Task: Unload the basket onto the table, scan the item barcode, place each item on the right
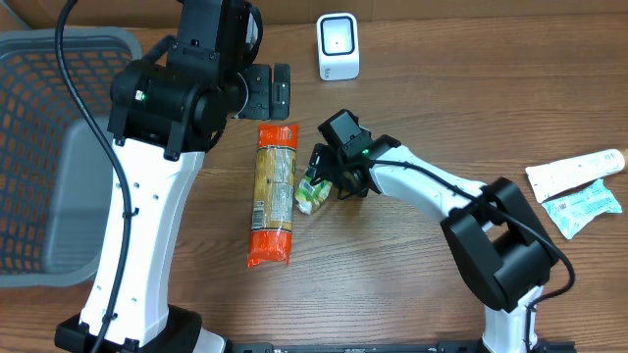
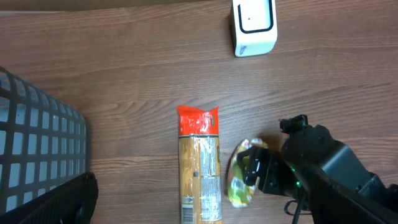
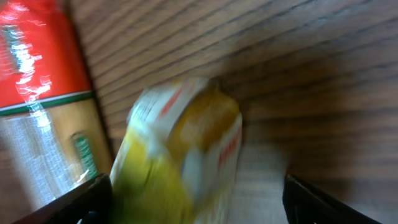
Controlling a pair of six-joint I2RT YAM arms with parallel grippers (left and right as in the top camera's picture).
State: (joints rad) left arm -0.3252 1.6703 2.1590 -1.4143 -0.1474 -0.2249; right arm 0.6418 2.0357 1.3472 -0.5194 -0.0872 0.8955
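Both spread wide — left end effector (image 1: pixel 270 90) empty, right end effector (image 1: pixel 326 178) straddling the yellow packet (image 1: pixel 309 196).

A grey mesh basket (image 1: pixel 74 196) takes up the left side of the wooden tabletop (image 1: pixel 442 108). A long packet with orange-red ends (image 1: pixel 274 194) lies flat near the middle, running near to far. At the right edge lies a white tube (image 1: pixel 574 172), with a pale blue sachet (image 1: pixel 584 209) just beside it on the near side.
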